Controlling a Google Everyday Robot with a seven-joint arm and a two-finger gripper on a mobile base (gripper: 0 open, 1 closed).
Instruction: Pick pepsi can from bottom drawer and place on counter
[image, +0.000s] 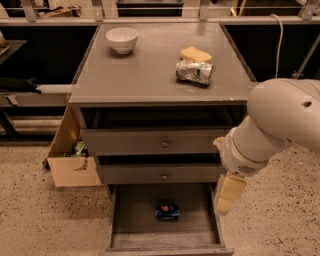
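**Pepsi can low in the open drawer, claw off to the right**

Down in the pulled-out bottom drawer (145, 236): pepsi can (167, 211), on its side on the grey floor, about midway between the side walls and nearer the back than the front lip. Touched by nothing.

To the right of that drawer, above its right wall: claw (229, 194), cream-coloured, pointing downward, hung from the thick white arm (277, 122) coming in from the right edge. Well apart from the can and higher than it. Released or clenched: released. Nothing visibly carried.

Up on the bench (145, 75): white bowl (122, 39) at the back left; yellow sponge (195, 54) toward the back right; crumpled green-and-white can (194, 71) just in front of the sponge, on its side.

Under the bench top: upper drawer (130, 142) and middle drawer (130, 175), each with a small round knob, both pushed in.

Left of the cabinet, on the speckled floor: open cardboard box (72, 171), leaning against the cabinet side.
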